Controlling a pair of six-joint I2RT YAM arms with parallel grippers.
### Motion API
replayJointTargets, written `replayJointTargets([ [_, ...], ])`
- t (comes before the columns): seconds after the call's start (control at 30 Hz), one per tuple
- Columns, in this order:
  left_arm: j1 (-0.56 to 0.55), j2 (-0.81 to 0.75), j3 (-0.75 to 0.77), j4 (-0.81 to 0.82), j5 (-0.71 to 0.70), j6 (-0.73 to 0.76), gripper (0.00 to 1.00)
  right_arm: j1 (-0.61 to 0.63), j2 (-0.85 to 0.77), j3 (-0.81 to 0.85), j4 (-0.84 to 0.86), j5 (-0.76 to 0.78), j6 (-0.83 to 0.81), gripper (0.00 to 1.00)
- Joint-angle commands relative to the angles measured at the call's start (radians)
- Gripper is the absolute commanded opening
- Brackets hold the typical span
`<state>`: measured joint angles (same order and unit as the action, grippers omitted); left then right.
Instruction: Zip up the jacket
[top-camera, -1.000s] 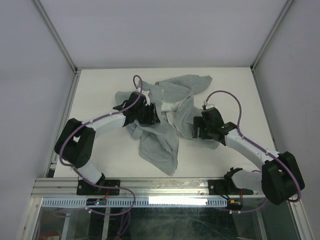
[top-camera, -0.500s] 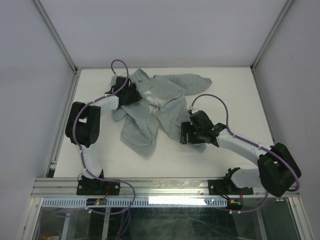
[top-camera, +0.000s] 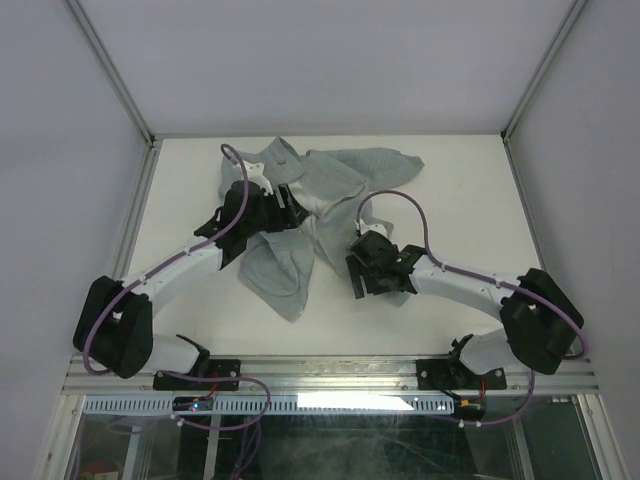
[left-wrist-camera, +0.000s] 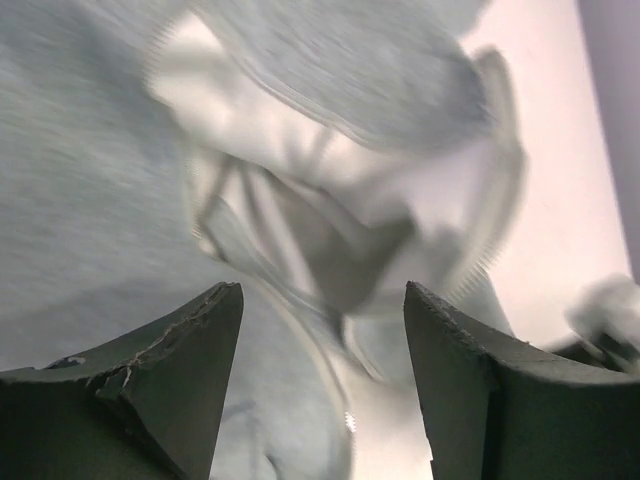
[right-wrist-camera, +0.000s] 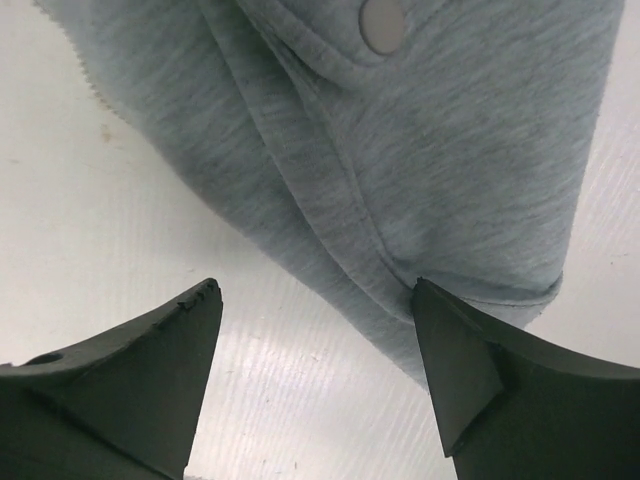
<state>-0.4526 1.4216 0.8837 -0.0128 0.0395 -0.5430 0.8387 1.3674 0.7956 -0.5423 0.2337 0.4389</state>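
The pale grey-green jacket lies rumpled at the middle back of the table, one flap reaching toward the near edge. My left gripper is open and empty just above the jacket's left part. In the left wrist view it hovers over grey fleece, white lining and a line of zipper teeth, all blurred. My right gripper is open and empty at the jacket's near right hem. In the right wrist view the hem with a round snap lies just beyond the fingertips. No zipper pull shows.
The white table is walled by pale panels with metal posts at the back corners. Bare table lies under my right gripper. Both arms' cables loop above the jacket.
The jacket was dragged toward the back left and bunched up. My left gripper went back left, then returned right over it. My right gripper moved left and nearer, following the hem.
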Motion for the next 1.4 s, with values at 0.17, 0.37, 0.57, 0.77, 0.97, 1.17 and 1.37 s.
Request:
replayJointTargets([
  [0.17,-0.092,-0.225,-0.215,0.074,0.175,-0.109,0.68,0.02,0.146,0.067,-0.008,0.226,-0.001,0.79],
  [0.37,-0.106,-0.328,-0.326,0.116,0.23,-0.172,0.69,0.008,0.189,0.08,0.065,0.218,-0.033,0.37],
  [0.57,-0.112,-0.386,-0.359,0.142,0.256,-0.19,0.7,-0.016,0.103,0.14,0.109,-0.037,-0.082,0.04],
  [0.77,-0.112,-0.427,-0.347,0.151,0.271,-0.186,0.74,-0.12,-0.08,0.153,0.217,-0.468,-0.042,0.0],
  [0.97,-0.112,-0.402,-0.371,0.297,0.364,-0.258,0.75,-0.183,-0.169,0.117,0.34,-0.685,0.034,0.0],
  [1.17,-0.119,-0.336,-0.392,0.463,0.453,-0.335,0.77,-0.201,-0.178,0.064,0.387,-0.703,0.072,0.0],
  [1.37,-0.121,-0.354,-0.413,0.41,0.407,-0.311,0.77,-0.202,-0.099,-0.047,0.404,-0.612,0.084,0.12],
])
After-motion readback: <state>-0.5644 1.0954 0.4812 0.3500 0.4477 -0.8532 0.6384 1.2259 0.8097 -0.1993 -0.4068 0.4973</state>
